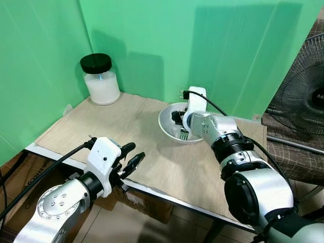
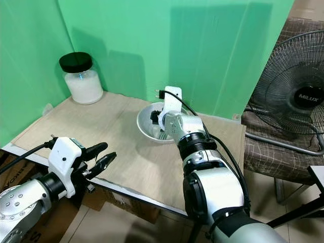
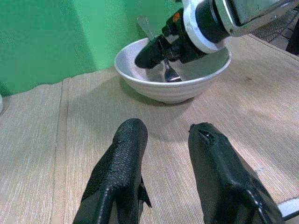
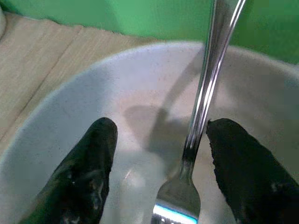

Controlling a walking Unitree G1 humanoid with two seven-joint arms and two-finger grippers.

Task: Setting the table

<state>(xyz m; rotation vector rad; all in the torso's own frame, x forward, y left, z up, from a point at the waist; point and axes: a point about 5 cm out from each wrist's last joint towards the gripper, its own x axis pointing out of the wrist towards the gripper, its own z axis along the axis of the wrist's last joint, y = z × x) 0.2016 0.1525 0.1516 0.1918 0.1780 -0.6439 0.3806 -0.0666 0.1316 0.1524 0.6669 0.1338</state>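
Right wrist view is showing the right gripper (image 4: 159,163) spread around a shiny metal fork (image 4: 198,126) resting in the white ceramic bowl (image 1: 169,119), seemingly just released; the left gripper (image 1: 130,158) is hovering spread and empty, with place-setting barely started.

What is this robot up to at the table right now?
It is setting a table. Its right gripper is down inside a white bowl on the wooden table, its two black fingers spread open on either side of a metal fork that stands in the bowl, handle leaning on the rim. The fingers have not closed on it. The left gripper hovers open at the table's near edge, holding nothing. A black-lidded jar stands in the far corner.
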